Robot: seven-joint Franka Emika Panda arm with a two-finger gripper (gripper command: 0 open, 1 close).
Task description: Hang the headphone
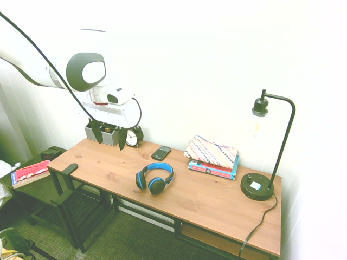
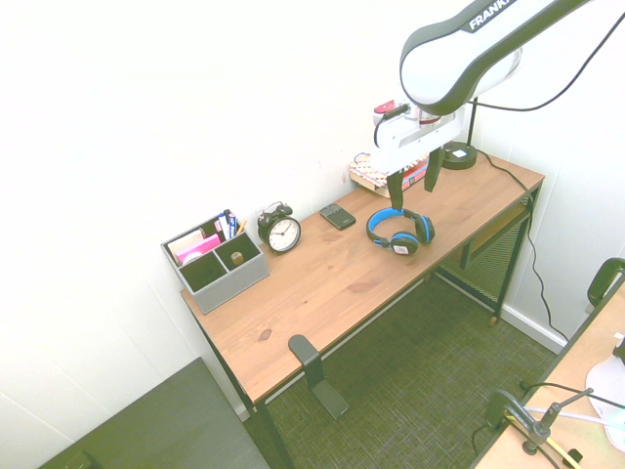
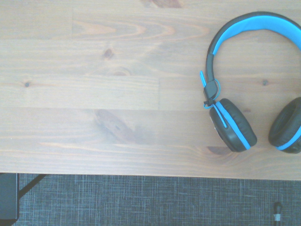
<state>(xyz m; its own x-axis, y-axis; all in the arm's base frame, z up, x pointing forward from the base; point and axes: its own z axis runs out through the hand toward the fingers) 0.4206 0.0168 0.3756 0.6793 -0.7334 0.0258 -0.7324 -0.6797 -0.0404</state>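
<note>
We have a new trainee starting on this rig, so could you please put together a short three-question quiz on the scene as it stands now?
1. True or false: the headphone is already hanging from the black holder at the desk's edge.
2. Which stands beside the grey organizer: (a) the alarm clock, (b) the lamp, (c) the stack of books?
3. Fill in the blank: the fingers of the tool are ____, with nothing between them.

Key: 1. False, it lies on the desk. 2. (a), the alarm clock. 3. Open.
</note>
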